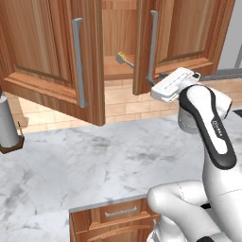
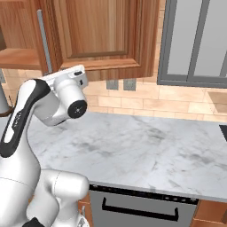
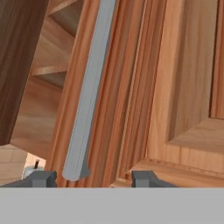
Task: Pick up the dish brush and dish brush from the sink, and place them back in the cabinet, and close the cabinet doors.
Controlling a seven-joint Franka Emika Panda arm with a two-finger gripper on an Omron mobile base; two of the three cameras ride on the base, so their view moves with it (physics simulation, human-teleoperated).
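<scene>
- The cabinet (image 1: 118, 56) hangs on the wall above the marble desk (image 1: 94, 160), and both of the cabinet doors stand partly open, so the inner shelf shows between them.
- The left door (image 1: 52, 52) swings out toward the camera; the right door (image 1: 189, 33) is open by less, its silver handle (image 1: 153, 45) along the edge next to the gap.
- One dish brush (image 1: 124, 59) lies on the cabinet shelf, just left of the right door's handle; its grey end points right and a tan part sits at its left end.
- The end effector (image 3: 92, 178) is at the lower end of the right door's handle (image 3: 89, 96). In the hand view its fingers (image 3: 41, 178) stand apart on either side of the bar's foot, moderately wide, and empty; I cannot tell whether they touch the bar.
- The arm's white wrist (image 1: 172, 85) sits just below the right door's bottom corner.
- A grey cylinder on a dark base (image 1: 8, 125) stands on the desk below the left door.
</scene>
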